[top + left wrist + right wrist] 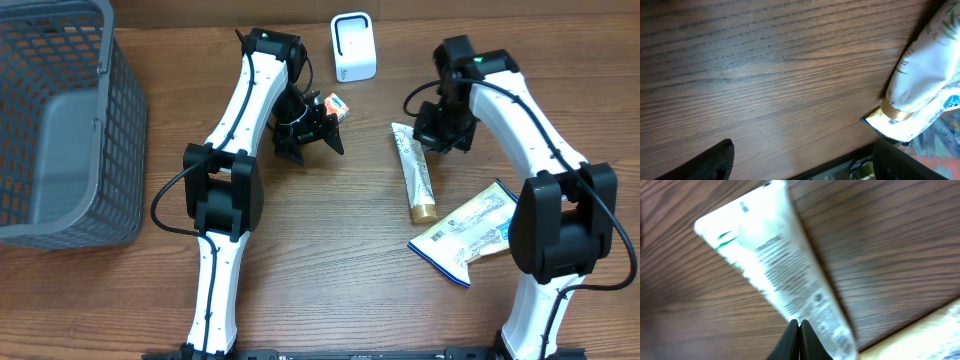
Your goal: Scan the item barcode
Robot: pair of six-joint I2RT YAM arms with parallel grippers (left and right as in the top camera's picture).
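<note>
At the far left we are seeing a grey mesh basket (125,150) standing on the wooden table (330,280). To its right the left arm (240,110) is reaching up the table. The left gripper (312,148) is hanging with its jaws spread wide over bare wood. From the left wrist, its two dark fingers (710,162) are showing at opposite bottom corners with only table between them, so it is gripping nothing. A small orange-and-white box (337,104) is sitting right against the upper side of that gripper, and we cannot tell whether the two are touching.

Just right of the box, near the far edge, the white scanner (353,47) is standing upright, apart from both grippers.

Right of centre the white tube (413,170) is lying flat on the table, its gold cap pointing toward the near edge. The cap is lying just beside a corner of the pouch (468,232), which is lying flat further right, by the base of the right arm (540,150).

The right gripper (440,128) is hovering by the tube's flat upper end. From the right wrist, its jaws are pressed tight together with nothing between them, the tips over the tube's printed side. We cannot tell whether they are touching it.
</note>
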